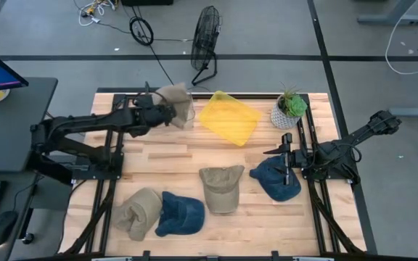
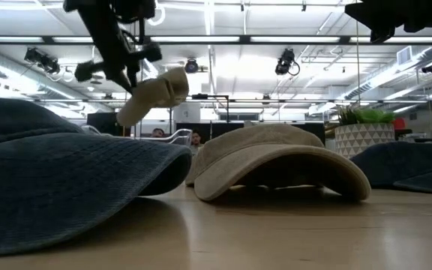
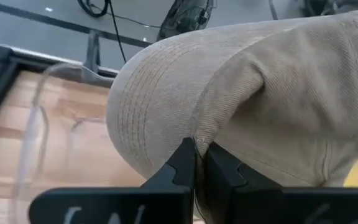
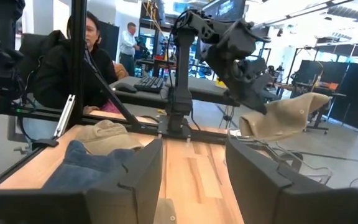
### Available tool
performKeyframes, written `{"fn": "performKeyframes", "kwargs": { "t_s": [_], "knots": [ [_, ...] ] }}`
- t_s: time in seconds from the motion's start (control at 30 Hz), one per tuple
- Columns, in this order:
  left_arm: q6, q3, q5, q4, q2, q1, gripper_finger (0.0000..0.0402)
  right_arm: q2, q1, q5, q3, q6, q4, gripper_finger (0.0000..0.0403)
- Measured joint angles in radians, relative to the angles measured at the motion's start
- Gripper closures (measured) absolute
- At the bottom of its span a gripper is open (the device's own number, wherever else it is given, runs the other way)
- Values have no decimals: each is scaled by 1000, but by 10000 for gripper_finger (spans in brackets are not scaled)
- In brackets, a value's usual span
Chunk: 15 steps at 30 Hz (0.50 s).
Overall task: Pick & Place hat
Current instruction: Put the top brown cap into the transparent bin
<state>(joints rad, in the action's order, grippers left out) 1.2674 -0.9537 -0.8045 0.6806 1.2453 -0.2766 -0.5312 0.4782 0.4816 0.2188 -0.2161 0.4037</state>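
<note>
My left gripper (image 1: 162, 113) is over the table's far edge, shut on a tan corduroy hat (image 1: 177, 101), which the low view shows in the air (image 2: 153, 93). A clear bin (image 3: 30, 130) lies below it. My right gripper (image 1: 287, 155) is open near the right edge, level, over a dark blue hat (image 1: 276, 179) that lies flat on the table. A tan cap (image 1: 220, 188) rests on its brim mid-table. Another blue hat (image 1: 181, 213) and a tan hat (image 1: 137, 212) lie at the near left. My left gripper pinches the tan hat between its two fingers (image 3: 182, 163) at a fold of cloth where the brim meets the crown (image 3: 199, 134). The fingers slant down from the table's left. The hat is lifted clear of the table and sticks out past the fingertips.
A yellow tray (image 1: 228, 117) lies tilted at the far middle. A potted plant (image 1: 290, 109) stands at the far right. A fan (image 1: 205, 40) stands on the floor beyond the far edge. Bare wood (image 1: 165, 163) shows mid-table. People (image 4: 73, 59) sit beyond the table's left side.
</note>
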Motion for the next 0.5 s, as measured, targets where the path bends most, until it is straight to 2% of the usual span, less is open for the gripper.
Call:
{"fn": "performKeyframes", "kwargs": {
  "t_s": [0.33,0.5],
  "knots": [
    [299,198,44,-10,0,-27,379,0,0,0,0,-5,-2,222],
    [345,256,45,-13,0,-32,378,0,0,0,0,-2,-16,222]
  ]
}}
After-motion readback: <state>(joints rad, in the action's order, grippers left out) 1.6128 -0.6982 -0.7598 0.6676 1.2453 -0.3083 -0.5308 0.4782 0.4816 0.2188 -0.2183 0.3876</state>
